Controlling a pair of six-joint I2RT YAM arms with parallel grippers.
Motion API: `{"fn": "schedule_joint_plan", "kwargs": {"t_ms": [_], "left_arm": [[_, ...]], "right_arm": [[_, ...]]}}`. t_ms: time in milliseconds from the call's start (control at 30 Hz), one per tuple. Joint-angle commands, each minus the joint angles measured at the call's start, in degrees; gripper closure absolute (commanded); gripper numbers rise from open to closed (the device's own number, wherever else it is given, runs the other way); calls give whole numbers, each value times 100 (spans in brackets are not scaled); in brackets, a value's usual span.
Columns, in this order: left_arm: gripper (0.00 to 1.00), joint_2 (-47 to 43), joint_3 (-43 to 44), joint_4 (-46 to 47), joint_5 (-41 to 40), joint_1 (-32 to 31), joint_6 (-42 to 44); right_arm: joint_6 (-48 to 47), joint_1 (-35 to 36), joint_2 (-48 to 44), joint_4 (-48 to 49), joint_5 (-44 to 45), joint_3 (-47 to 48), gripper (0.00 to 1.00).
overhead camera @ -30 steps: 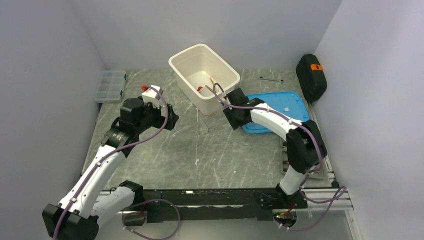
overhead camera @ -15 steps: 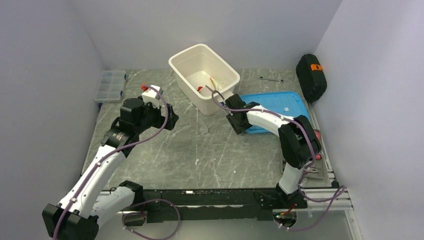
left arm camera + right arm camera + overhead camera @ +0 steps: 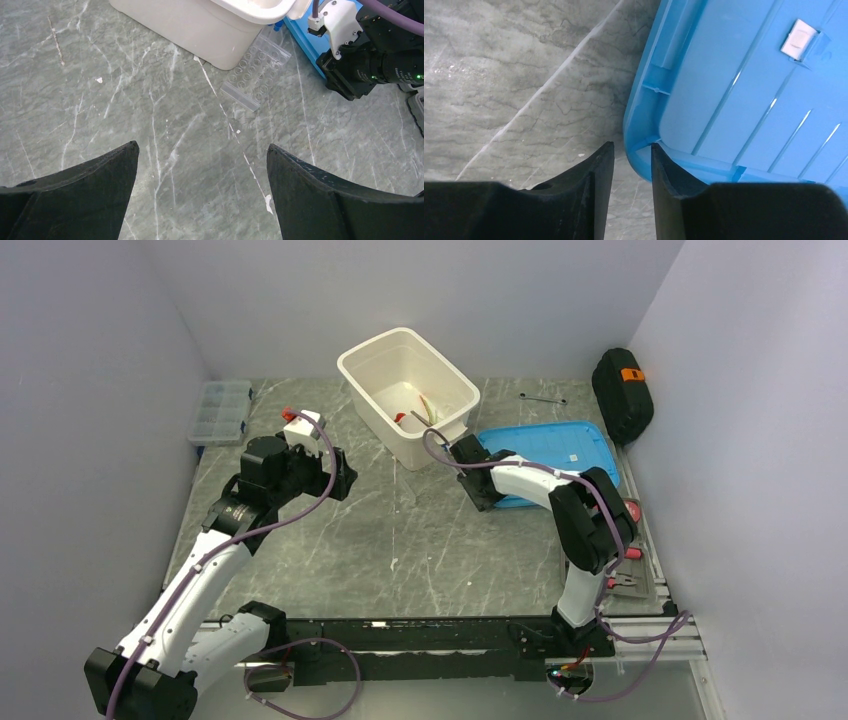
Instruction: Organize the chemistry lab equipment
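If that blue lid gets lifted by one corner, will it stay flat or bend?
The blue lid probably flexes a bit: it looks like thin, wide moulded plastic with shallow ribs. Likely light for its size. Its glossy surface may slip, and a corner hold could let it sag.

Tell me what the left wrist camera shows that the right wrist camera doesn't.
Only the left wrist: the white bin, the clear tube rack lying beside it, the right arm, and the left gripper wide open. Only the right wrist: a white tab on the blue lid and the right gripper at its corner. Both: the blue lid and the marble table.
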Motion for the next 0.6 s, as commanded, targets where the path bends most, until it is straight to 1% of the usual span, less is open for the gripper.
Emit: {"fn": "schedule_joint_plan", "kwargs": {"t_ms": [0, 333, 467, 567], "left_arm": [[1, -31, 63, 126, -31, -18, 5], [1, -39, 65, 116, -40, -18, 9], [1, -53, 65, 111, -36, -18, 13], [1, -60, 72, 112, -48, -18, 3]], "right_arm": [[-64, 37, 34, 297, 339, -66, 68], [-145, 190, -427, 701, 668, -320, 89], [-106, 191, -739, 777, 639, -380, 100], [-45, 185, -1007, 797, 693, -391, 100]]}}
